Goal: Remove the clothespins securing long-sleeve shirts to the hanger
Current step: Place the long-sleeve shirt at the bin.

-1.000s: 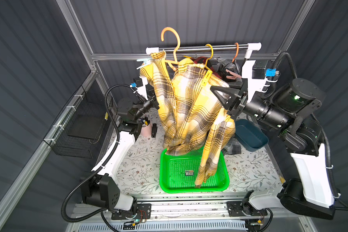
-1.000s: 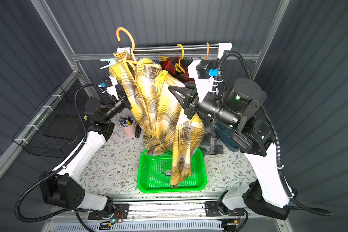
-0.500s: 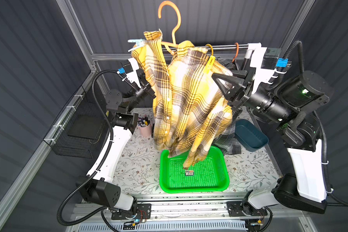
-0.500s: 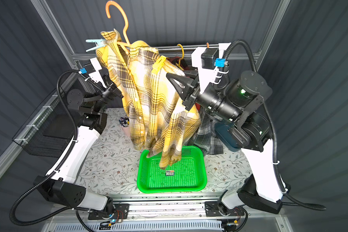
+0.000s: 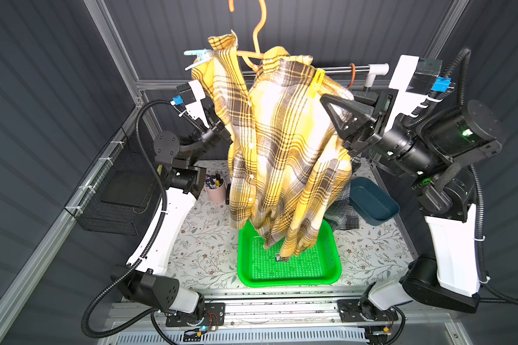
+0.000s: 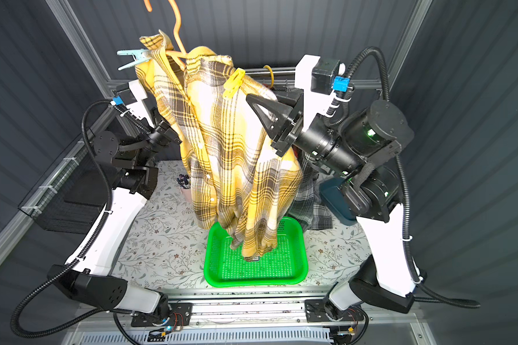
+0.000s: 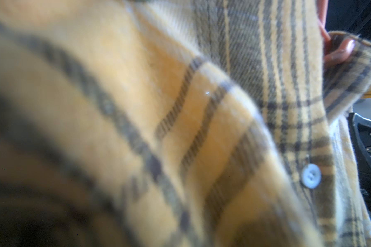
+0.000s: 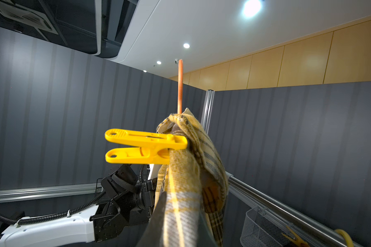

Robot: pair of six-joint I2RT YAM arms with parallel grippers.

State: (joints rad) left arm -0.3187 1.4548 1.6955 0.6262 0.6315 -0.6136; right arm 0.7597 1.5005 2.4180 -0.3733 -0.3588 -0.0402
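Right wrist view: yellow clothespin point(image 8: 146, 147) bites the shoulder of the yellow plaid shirt point(image 8: 186, 192) on the orange hanger point(image 8: 180, 85), held aloft over the bench's point(image 5: 207, 239) middle; right gripper point(image 5: 334, 109) pinches that soft shoulder, left gripper point(image 5: 223, 136) is closed behind cloth; pin likely light, stiff, springy, so squeeze its splayed tail levers.

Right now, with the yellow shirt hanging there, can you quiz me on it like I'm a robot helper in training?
1. True or false: the yellow clothespin is clipped onto the yellow plaid shirt.
2. What sits below the shirt's hem? A) green tray B) pink cup C) wire basket
3. Fill in: the other clothespin on the shirt is pale ____.
Key: 1 true; 2 A; 3 blue.
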